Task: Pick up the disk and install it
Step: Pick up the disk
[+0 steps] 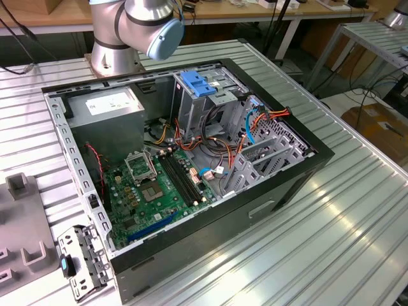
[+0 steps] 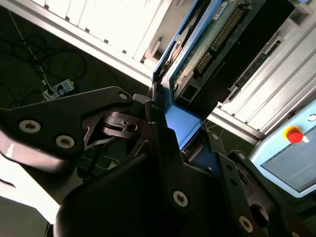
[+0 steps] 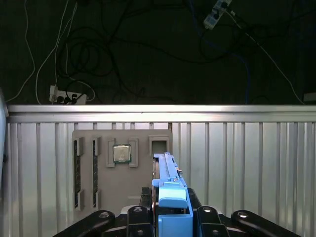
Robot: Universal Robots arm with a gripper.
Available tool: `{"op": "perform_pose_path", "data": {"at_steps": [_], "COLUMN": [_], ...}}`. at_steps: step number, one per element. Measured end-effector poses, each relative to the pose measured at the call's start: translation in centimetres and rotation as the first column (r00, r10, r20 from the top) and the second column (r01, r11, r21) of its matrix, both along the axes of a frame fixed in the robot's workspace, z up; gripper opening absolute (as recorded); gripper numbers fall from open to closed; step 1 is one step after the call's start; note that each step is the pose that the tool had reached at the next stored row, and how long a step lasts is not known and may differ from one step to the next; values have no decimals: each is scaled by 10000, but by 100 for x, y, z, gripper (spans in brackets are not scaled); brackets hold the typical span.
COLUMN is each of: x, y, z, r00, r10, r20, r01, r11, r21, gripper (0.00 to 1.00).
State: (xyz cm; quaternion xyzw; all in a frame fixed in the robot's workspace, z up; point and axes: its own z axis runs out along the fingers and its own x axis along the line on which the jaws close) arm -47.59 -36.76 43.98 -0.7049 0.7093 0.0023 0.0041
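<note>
The gripper (image 3: pixel 172 219) has its black jaws closed narrowly on the disk (image 3: pixel 167 165), clamping the smooth blue plastic rail at the near end. The disk is a thin metal slab held edge-on, lined up with one side edge of the flat grey tray (image 3: pixel 123 187). A square chip (image 3: pixel 121 153) and two long memory sticks (image 3: pixel 77 173) sit in the tray's recesses. The second wrist view shows the disk's green circuit board and rows of pins. The tray lies on a ribbed aluminium table (image 3: pixel 247 163).
</note>
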Motion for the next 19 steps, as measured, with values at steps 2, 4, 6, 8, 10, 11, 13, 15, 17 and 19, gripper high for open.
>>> {"op": "perform_pose_path", "data": {"at_steps": [2,4,6,8,10,11,13,15,17,19], "x": [0,0,0,0,0,0,0,0,0,0], "y": [0,0,0,0,0,0,0,0,0,0], "z": [16,29,47,63,79,93,125,148,171,198], "r00": [10000,10000,10000,10000,10000,10000,10000,10000,10000,10000], "r10": [0,0,0,0,0,0,0,1,0,1], "r20": [0,0,0,0,0,0,0,0,0,0], "r01": [0,0,0,0,0,0,0,-1,0,-1], "r11": [10000,10000,10000,10000,10000,10000,10000,10000,10000,10000], "r21": [0,0,0,0,0,0,0,0,0,0], "gripper": [37,37,37,37,37,37,37,37,37,37]}}
